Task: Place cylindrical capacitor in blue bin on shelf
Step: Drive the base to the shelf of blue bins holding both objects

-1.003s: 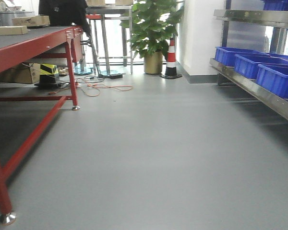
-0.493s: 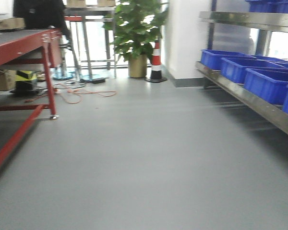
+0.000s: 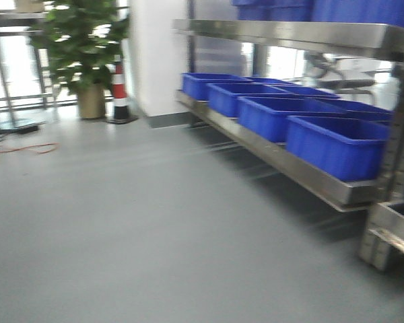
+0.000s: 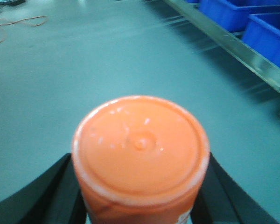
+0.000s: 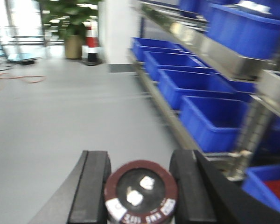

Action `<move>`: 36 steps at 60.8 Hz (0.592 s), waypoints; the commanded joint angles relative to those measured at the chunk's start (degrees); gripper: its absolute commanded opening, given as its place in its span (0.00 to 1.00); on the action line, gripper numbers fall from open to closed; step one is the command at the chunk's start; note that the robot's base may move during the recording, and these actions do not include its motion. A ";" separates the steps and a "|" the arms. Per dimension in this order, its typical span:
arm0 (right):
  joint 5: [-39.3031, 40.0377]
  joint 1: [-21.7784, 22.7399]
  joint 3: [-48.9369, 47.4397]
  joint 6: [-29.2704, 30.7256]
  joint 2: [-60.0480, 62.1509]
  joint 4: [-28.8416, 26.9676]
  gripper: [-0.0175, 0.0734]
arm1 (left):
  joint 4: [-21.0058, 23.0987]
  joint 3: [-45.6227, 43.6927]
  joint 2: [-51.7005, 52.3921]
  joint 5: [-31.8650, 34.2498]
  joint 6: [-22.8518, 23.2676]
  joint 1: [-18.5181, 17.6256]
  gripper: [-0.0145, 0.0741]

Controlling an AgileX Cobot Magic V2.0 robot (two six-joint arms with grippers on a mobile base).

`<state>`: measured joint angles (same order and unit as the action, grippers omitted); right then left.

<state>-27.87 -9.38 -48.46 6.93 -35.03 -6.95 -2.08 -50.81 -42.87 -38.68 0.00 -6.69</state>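
My right gripper [image 5: 141,187] is shut on the cylindrical capacitor [image 5: 141,193], a dark brown-rimmed stub seen end-on with two pale terminals, held between the black fingers [image 5: 94,186]. My left gripper [image 4: 140,196] is shut on an orange-capped cylindrical container [image 4: 140,144]. The steel shelf [image 3: 283,160] runs along the right, its low rail carrying a row of blue bins [image 3: 337,145]. The shelf also shows in the right wrist view [image 5: 170,114] with blue bins [image 5: 214,119], ahead and right of the gripper, and in the left wrist view [image 4: 233,46].
An upper shelf rail [image 3: 289,32] holds more blue bins [image 3: 350,10]. A white pillar [image 3: 158,54], a striped traffic cone [image 3: 120,91] and a potted plant [image 3: 84,47] stand at the back left. An orange cable [image 3: 20,148] lies on the grey floor.
The front view has swung to the right: the red-legged table has left the frame, the plant and cone moved left, and the shelf with blue bins is larger and nearer.
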 commanded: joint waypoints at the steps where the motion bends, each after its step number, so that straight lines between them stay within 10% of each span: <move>1: 1.71 0.08 0.01 0.26 0.32 0.24 0.16 | 0.30 -0.17 0.25 0.70 0.47 -0.34 0.04; 36: 1.71 0.08 0.01 0.26 0.32 0.24 0.16 | 0.21 -0.17 0.25 0.70 0.47 -0.34 0.04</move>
<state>-27.87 -9.38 -48.46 6.93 -35.03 -6.95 -2.08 -50.81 -42.87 -38.68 0.00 -6.69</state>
